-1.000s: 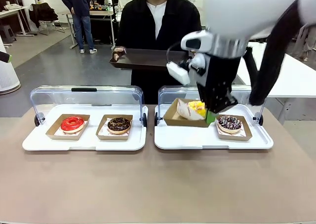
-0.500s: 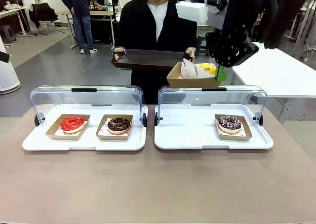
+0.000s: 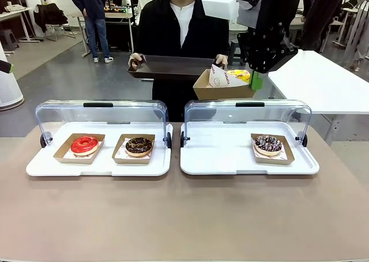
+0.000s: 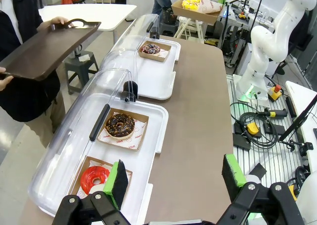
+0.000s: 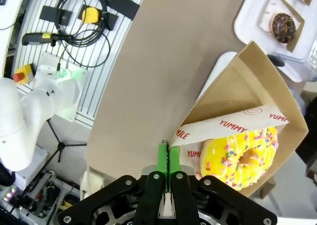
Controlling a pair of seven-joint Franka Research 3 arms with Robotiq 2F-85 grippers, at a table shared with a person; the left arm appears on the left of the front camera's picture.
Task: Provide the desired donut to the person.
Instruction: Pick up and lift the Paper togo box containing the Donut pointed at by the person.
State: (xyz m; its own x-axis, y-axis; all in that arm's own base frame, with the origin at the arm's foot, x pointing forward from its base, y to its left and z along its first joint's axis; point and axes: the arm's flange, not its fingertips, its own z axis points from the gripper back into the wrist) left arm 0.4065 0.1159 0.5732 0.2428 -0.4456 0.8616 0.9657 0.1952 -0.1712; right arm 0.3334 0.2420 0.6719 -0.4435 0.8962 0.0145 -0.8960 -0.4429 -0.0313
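In the upper right of the front frame the right end effector (image 3: 254,80) pinches the cardboard box (image 3: 222,92) with the yellow donut (image 3: 240,76) just beside the brown tray (image 3: 173,67) held by the person (image 3: 181,25), while the left end effector (image 4: 176,175) stands wide.

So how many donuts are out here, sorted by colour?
Red donut: 1
Chocolate donuts: 2
Yellow donut, in the paper box held by the right gripper: 1
Total: 4
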